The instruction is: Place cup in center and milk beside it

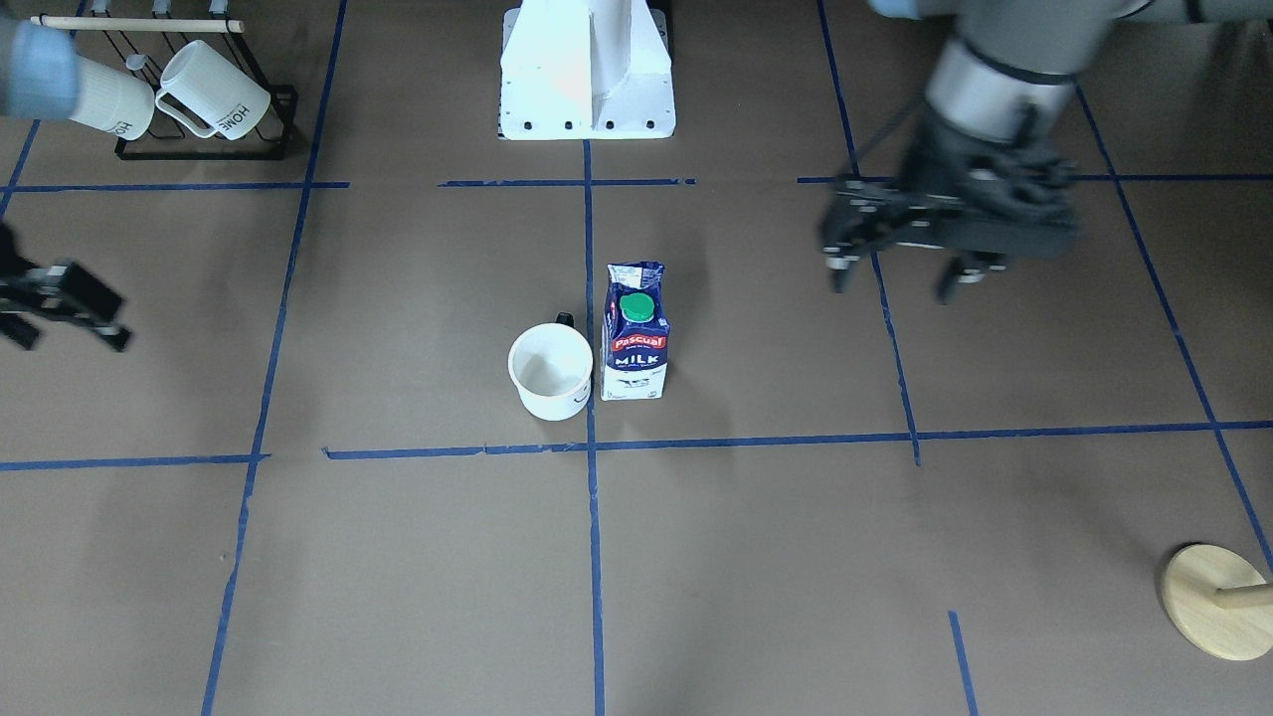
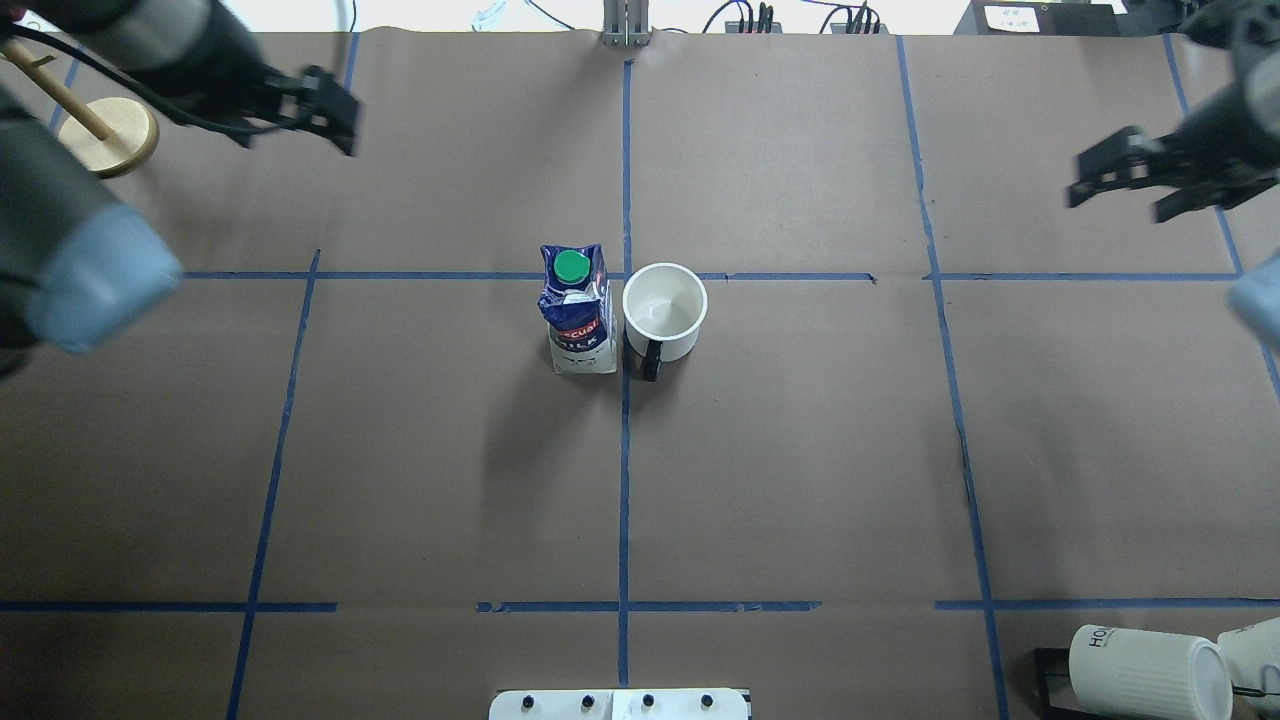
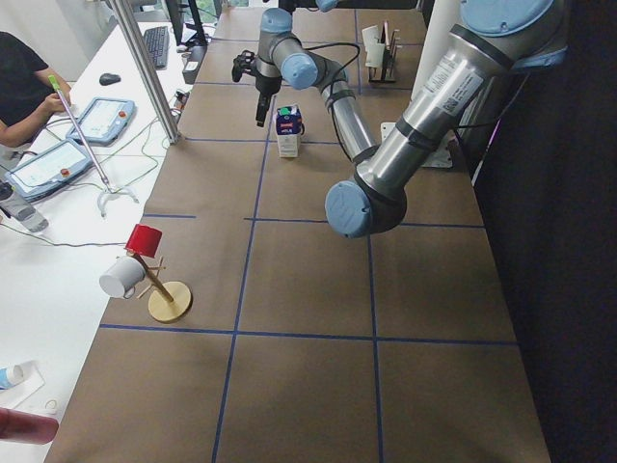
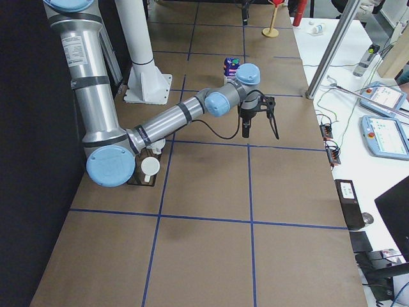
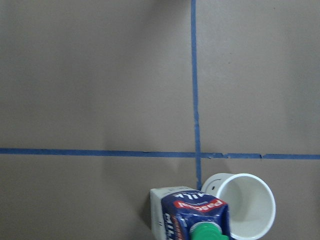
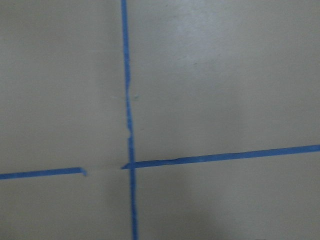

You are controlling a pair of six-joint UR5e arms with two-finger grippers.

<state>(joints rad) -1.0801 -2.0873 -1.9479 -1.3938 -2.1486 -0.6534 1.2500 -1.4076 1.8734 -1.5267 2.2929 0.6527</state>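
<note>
At the left edge of the front-facing view the right gripper (image 1: 70,338) was seen with jaws spread wide and empty. Just above the center (image 1: 591,447), the smooth white cup (image 1: 550,370) was set upright, mouth up, its black handle (image 1: 565,319) turned toward the frame's top; only the overhead view showed that handle whole. Just beside it, across the tape line (image 1: 589,249), the boxy milk (image 1: 635,343) carton was stood upright, long axis vertical, label faced toward the frame's bottom. At upper right the left gripper (image 1: 895,286) was held wide open and empty.
</note>
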